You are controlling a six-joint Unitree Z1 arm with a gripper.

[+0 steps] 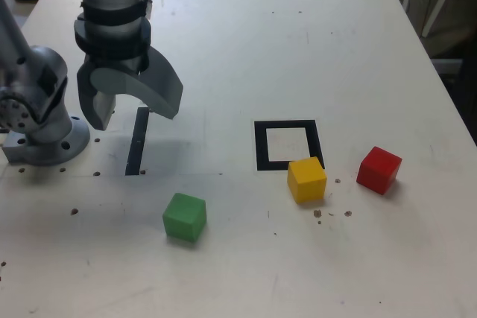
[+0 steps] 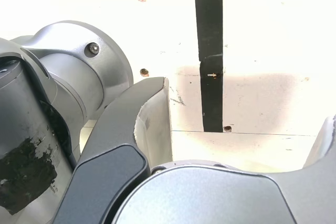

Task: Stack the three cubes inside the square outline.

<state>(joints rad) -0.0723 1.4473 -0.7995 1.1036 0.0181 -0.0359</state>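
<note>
Grey metal makes up the arm, which stands at the exterior view's left on a round base fixed to the white table. Its end effector hangs above the table with the two fingers spread apart and nothing between them. Just under it lies a narrow black strip, which the wrist view also shows between the fingers. Further to the right, near the front edge, sits the green cube. The square outline is near the middle and holds no cube. The yellow cube touches its front right corner. The red cube stands apart, to the right of the yellow cube.
</note>
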